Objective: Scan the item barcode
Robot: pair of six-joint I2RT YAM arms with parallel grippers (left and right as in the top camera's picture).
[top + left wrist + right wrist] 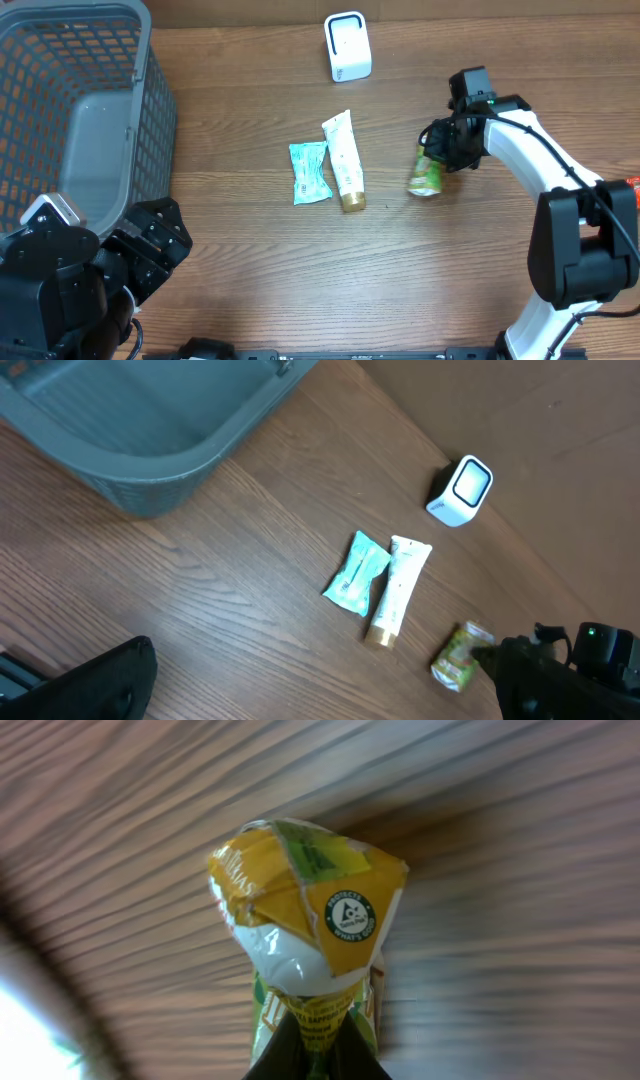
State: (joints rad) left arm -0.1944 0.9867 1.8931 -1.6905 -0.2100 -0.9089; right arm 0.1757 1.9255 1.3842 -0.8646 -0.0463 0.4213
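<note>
Right gripper (pixel 441 150) is clamped on one end of the small green-and-yellow drink carton (pixel 425 172), jaws together on it. In the wrist view my dark fingers (pixel 315 1050) meet on the carton's folded yellow end, and its round recycling-type mark faces toward the camera. Can't tell whether the carton is touching the brown wooden tabletop (pixel 250 280) or just above it. It sits right of the tabletop's centre, well in from the right edge, its long axis running roughly from far edge to near edge. No barcode readable from any view.

Left gripper (pixel 150 245) is at the near-left corner, jaws apart, nothing between them.

The white rounded box scanner (pixel 348 46) stands near the middle of the far edge, well apart from the carton.

Mid-tabletop: the teal crinkled foil packet (pixel 309 172) and the white squeeze tube with a gold cap (pixel 345 160) lie side by side, just touching or nearly so, with the tube nearer the carton and its cap toward the near edge.

The grey plastic mesh basket (pixel 150 100) fills the far-left corner.
</note>
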